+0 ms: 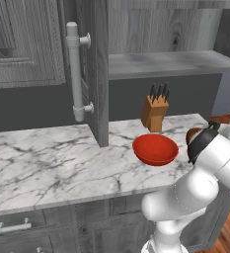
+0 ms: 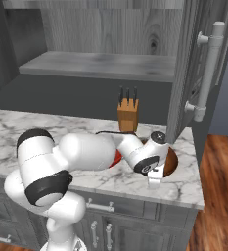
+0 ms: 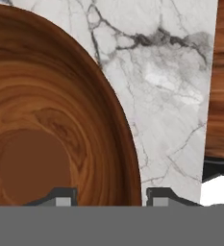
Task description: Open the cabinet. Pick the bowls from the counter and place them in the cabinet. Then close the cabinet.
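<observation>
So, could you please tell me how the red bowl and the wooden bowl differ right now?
The red bowl is glossy red and stands free; the wooden bowl is brown-grained with the claw straddling its rim. The red bowl sits nearer the knife block. Both are round, shallow, upright on the counter.

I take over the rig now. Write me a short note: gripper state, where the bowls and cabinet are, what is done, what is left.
Gripper: low over the wooden bowl, one fingertip inside the rim, one outside; whether it has clamped, I cannot tell.
Wooden bowl: on the counter, near its right end.
Red bowl: on the counter, in front of the knife block.
Cabinet: doors open, shelf bare.
Done: cabinet opened.
Left: put both bowls on the shelf, then close the doors.
</observation>
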